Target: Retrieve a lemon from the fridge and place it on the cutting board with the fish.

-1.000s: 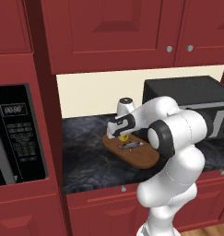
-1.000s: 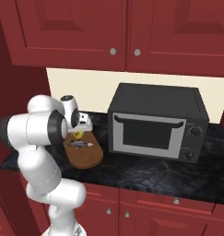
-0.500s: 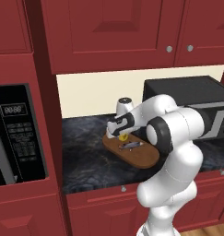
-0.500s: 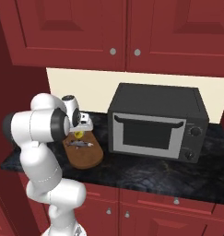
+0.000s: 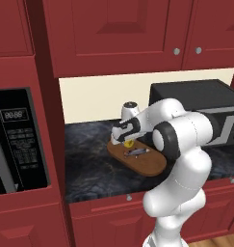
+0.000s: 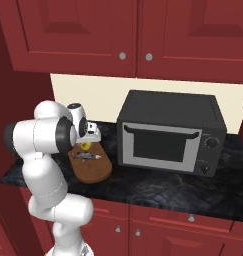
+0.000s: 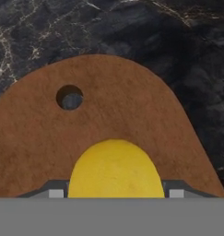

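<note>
Gripper (image 7: pixel 113 193) hung low over the cutting board (image 7: pixel 132 120), its two dark fingertips (image 7: pixel 56 192) standing on either side of the lemon (image 7: pixel 114 169); the lemon filled the space between them, yet whether the tips pressed it or stood a little apart from it could not be told. From the left base camera the lemon (image 5: pixel 130 143) showed as a yellow spot just beneath the white hand, at the board's (image 5: pixel 152 166) back end, with the fish (image 5: pixel 136 152) lying on the board just in front of it. A round hole pierced the board beyond the lemon. Right of the board, the black toaster oven stood on the dark marble counter (image 6: pixel 158 187)
</note>
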